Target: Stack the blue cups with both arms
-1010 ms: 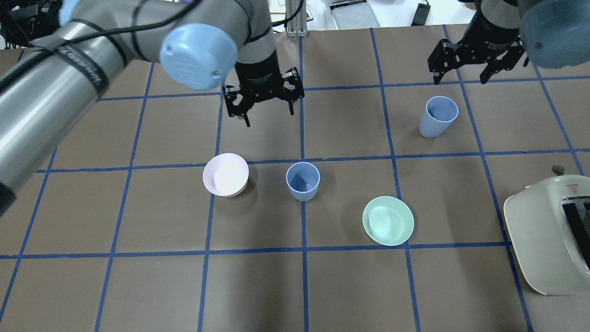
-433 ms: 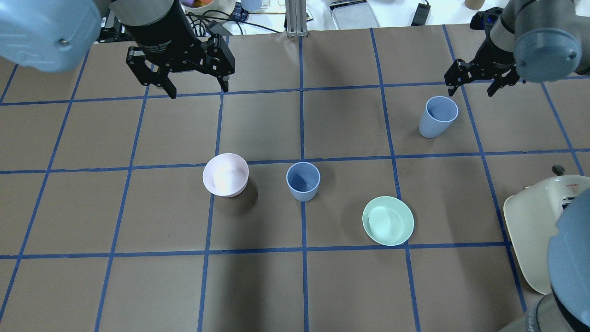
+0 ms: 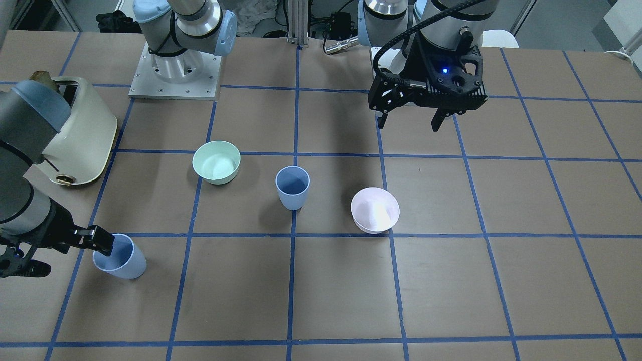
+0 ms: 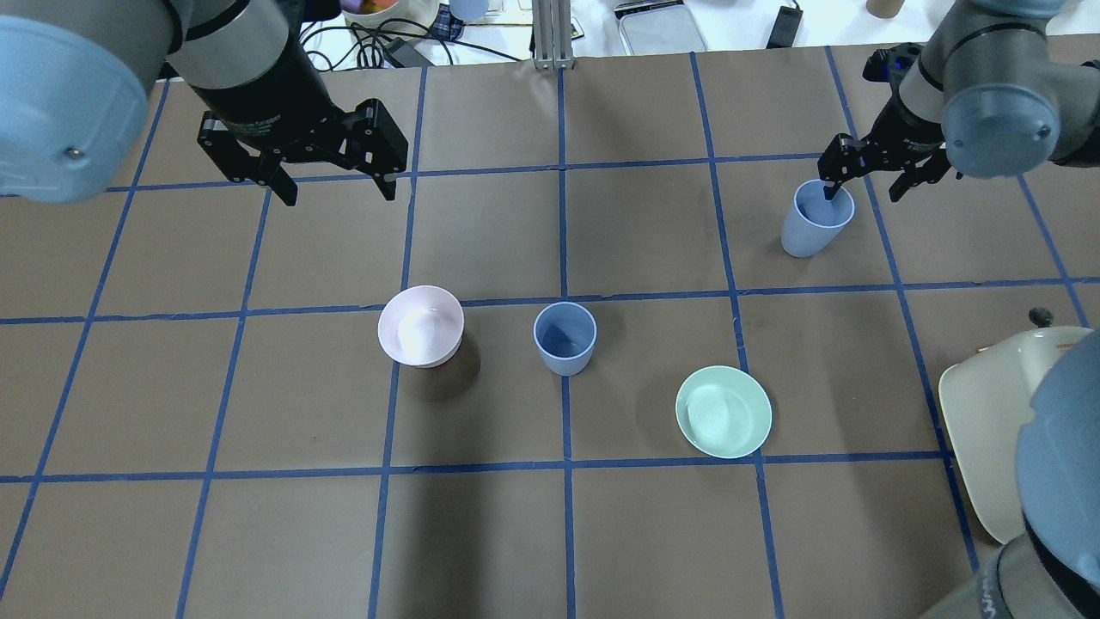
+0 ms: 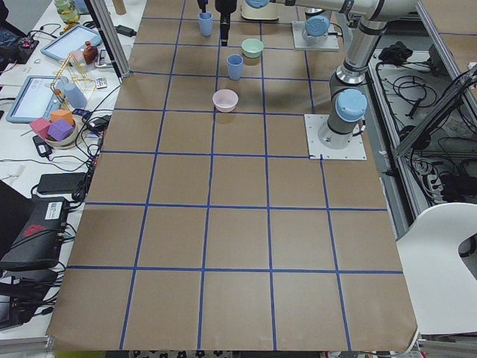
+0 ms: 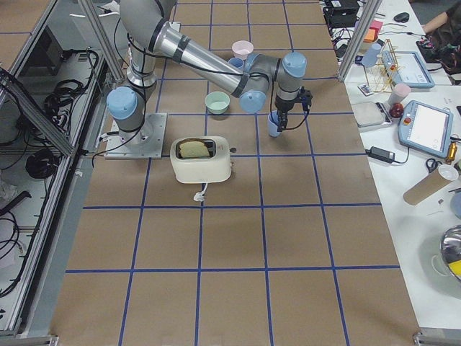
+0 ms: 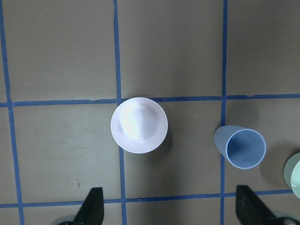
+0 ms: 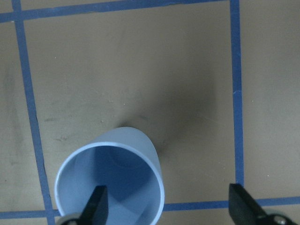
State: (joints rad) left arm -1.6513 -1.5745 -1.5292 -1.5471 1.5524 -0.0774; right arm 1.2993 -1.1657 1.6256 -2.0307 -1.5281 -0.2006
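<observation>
Now right pincer [image 4: 862, 193] wide apart, finger inside blue cup [image 4: 806, 237]; left pincer [image 4: 339, 194] apart, aloft.

Even, diffuse light from above gives soft shadows: in the overhead view the pink bowl [image 4: 421, 326] casts one toward 4 o'clock and holds pale glare. The left arm [image 4: 77, 77], close to the lens at that view's 10 o'clock edge, is blurred.
</observation>
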